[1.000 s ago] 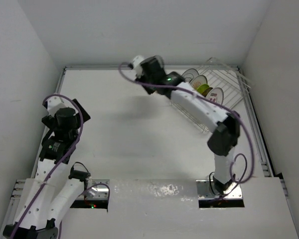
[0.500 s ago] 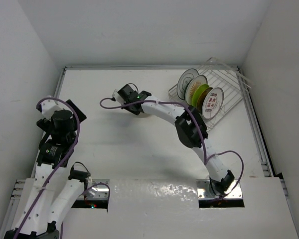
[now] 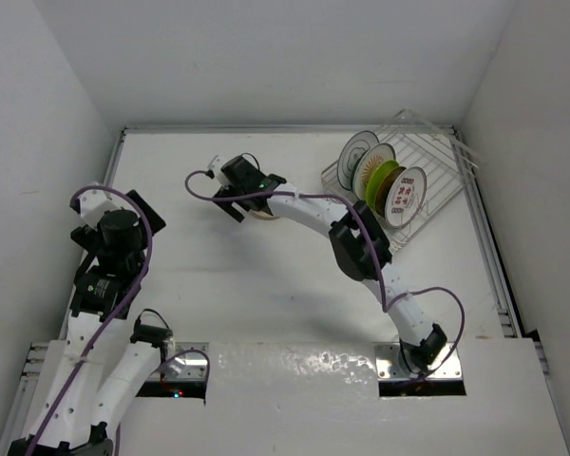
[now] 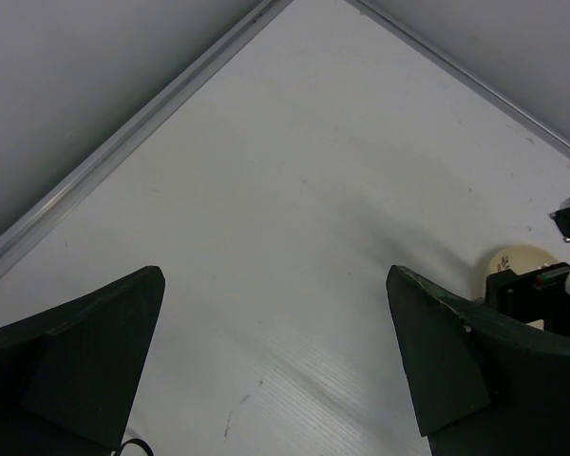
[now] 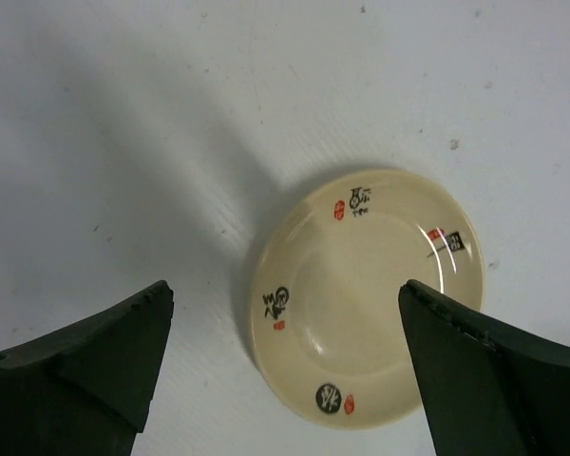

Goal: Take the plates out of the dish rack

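Nearest the arm bases, at the left edge of the counter (image 3: 266, 294), the left gripper (image 4: 275, 280) hangs with its jaws spread wide and nothing between them, only bare white surface below. Farther out, at mid-counter, the right gripper (image 5: 285, 290) hovers over a small cream plate (image 5: 361, 299), its jaws likewise wide apart and holding nothing. The plate lies flat and face up on the counter, and as far as the wrist view shows neither finger touches it. The likely hazard here is the exit: the plate sits under the gap between the fingers, nearer the right-hand one, so a sideways pull or a dip on the way up could clip the rim and skid it across the smooth surface. The plate is shallow and glossy, with small red and black marks scattered round its well and a glint of light near its right side. In the far right corner the dish rack (image 3: 427, 166), silvery wire and set at an angle, holds the remaining plates (image 3: 385, 176) on edge at its left end. Among them are a white one with dark rings (image 3: 359, 150), a lime green one (image 3: 389, 174) and a white one with red markings (image 3: 406, 193). They stand close together, so a reach for one may knock its neighbour or tug the light rack, and a glazed rim pinched off-centre could slip
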Robot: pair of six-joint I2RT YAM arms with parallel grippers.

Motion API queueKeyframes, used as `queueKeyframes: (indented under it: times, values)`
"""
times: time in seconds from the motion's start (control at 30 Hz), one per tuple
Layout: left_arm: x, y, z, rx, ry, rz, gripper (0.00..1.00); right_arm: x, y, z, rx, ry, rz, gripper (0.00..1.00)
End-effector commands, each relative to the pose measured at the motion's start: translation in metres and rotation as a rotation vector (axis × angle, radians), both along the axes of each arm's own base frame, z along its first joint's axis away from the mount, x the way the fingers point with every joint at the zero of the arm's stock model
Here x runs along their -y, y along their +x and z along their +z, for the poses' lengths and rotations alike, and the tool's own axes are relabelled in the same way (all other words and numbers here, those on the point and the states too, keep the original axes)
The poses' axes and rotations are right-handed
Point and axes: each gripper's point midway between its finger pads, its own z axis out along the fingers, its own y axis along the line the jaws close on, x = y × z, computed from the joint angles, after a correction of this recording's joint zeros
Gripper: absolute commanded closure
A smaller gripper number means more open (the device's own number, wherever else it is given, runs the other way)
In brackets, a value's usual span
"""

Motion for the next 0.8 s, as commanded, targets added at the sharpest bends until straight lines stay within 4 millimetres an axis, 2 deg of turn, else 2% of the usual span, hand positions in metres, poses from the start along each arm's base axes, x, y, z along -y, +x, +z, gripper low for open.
queueKeyframes:
  times: [0.0, 0.03, 0.07, 0.1, 0.17, 0.2, 0.23, 0.27, 0.3, 0.33, 0.37, 0.4, 0.43, 0.5, 0.6, 0.73, 0.77]
  values:
    - [0.0, 0.004, 0.015, 0.047, -0.011, -0.001, 0.0, 0.001, 0.003, 0.118, 0.113, 0.212, -0.068, 0.01]
    - [0.001, 0.005, 0.015, 0.047, -0.012, -0.005, 0.0, 0.013, 0.002, 0.13, 0.103, 0.242, -0.119, 0.01]
    - [0.001, 0.005, 0.014, 0.046, -0.013, -0.01, 0.0, 0.028, -0.006, 0.158, 0.11, 0.291, -0.16, 0.01]
    - [0.002, 0.006, 0.014, 0.046, -0.014, -0.015, 0.0, 0.042, -0.008, 0.169, 0.106, 0.31, -0.207, 0.01]
    - [0.007, 0.009, 0.012, 0.043, -0.02, -0.042, 0.0, 0.092, -0.006, 0.177, 0.06, 0.347, -0.379, 0.01]
    - [0.009, 0.011, 0.011, 0.042, -0.022, -0.056, 0.0, 0.114, -0.01, 0.202, 0.055, 0.409, -0.426, 0.01]
    - [0.013, 0.013, 0.011, 0.041, -0.03, -0.079, 0.0, 0.157, 0.0, 0.201, 0.017, 0.429, -0.519, 0.01]
    - [0.015, 0.014, 0.01, 0.043, -0.034, -0.088, 0.0, 0.17, -0.007, 0.188, -0.086, 0.501, -0.553, 0.01]
    - [0.018, 0.015, 0.01, 0.047, -0.04, -0.104, 0.0, 0.214, 0.0, 0.206, -0.074, 0.588, -0.649, 0.01]
    - [0.02, 0.016, 0.009, 0.048, -0.044, -0.114, 0.0, 0.237, -0.007, 0.185, -0.108, 0.573, -0.71, 0.01]
    - [0.022, 0.017, 0.009, 0.05, -0.049, -0.125, 0.0, 0.26, -0.008, 0.185, -0.096, 0.585, -0.763, 0.01]
    - [0.025, 0.018, 0.009, 0.052, -0.056, -0.144, 0.0, 0.297, -0.008, 0.198, -0.05, 0.624, -0.83, 0.01]
    - [0.026, 0.018, 0.009, 0.053, -0.059, -0.149, 0.0, 0.314, -0.016, 0.181, -0.069, 0.605, -0.877, 0.01]
    - [0.03, 0.02, 0.008, 0.052, -0.06, -0.172, 0.0, 0.363, -0.029, 0.178, -0.013, 0.587, -1.005, 0.01]
    - [0.033, 0.022, 0.007, 0.045, -0.06, -0.19, 0.0, 0.402, -0.04, 0.171, 0.021, 0.604, -1.107, 0.07]
    - [0.04, 0.026, 0.003, 0.032, -0.065, -0.227, 0.0, 0.421, -0.038, 0.162, 0.035, 0.628, -1.152, 0.28]
    - [0.04, 0.026, 0.003, 0.032, -0.064, -0.228, 0.0, 0.42, -0.036, 0.16, 0.026, 0.633, -1.151, 0.28]
